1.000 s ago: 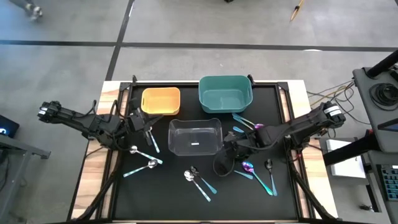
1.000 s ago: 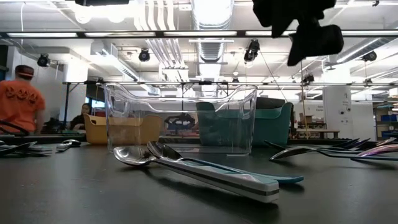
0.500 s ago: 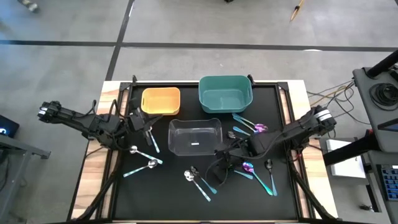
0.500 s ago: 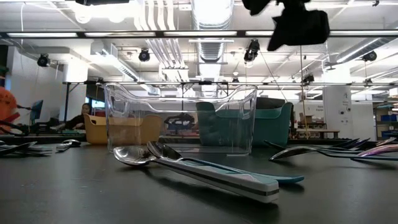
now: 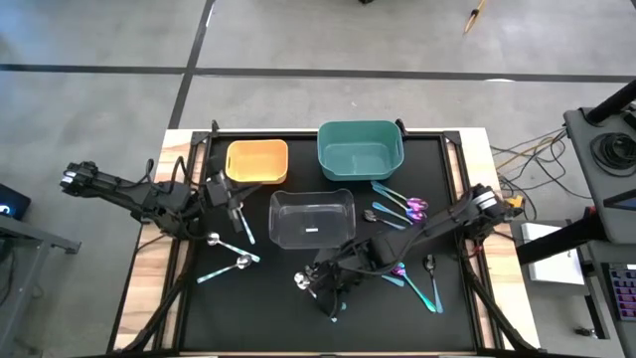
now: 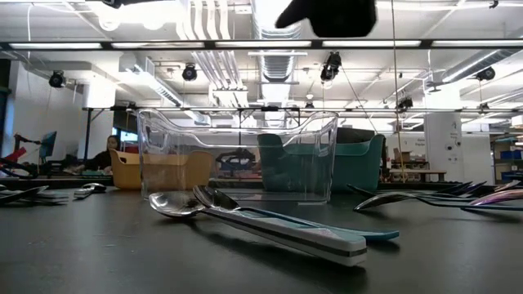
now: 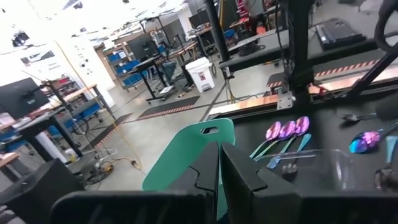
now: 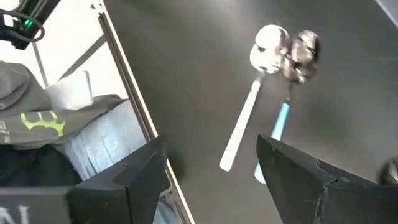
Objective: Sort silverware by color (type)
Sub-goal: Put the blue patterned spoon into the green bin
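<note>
Right gripper (image 5: 320, 282) hangs part open over the front pair of spoons (image 5: 316, 289), holding nothing and touching nothing; its wrist view shows the silver spoon (image 8: 252, 107) and the darker spoon (image 8: 292, 81) lying with bowls touching, framed between the spread fingers. That's the danger: come down on both and it could pinch two types at once, or nudge one aside and close on the mat. Thin handles could also slip out. Left gripper (image 5: 235, 207) is shut and empty, waiting beside the yellow bin (image 5: 257, 161). More spoons (image 5: 399, 207) lie near the teal bin (image 5: 360, 149); the clear bin (image 5: 312, 220) stands mid-table
</note>
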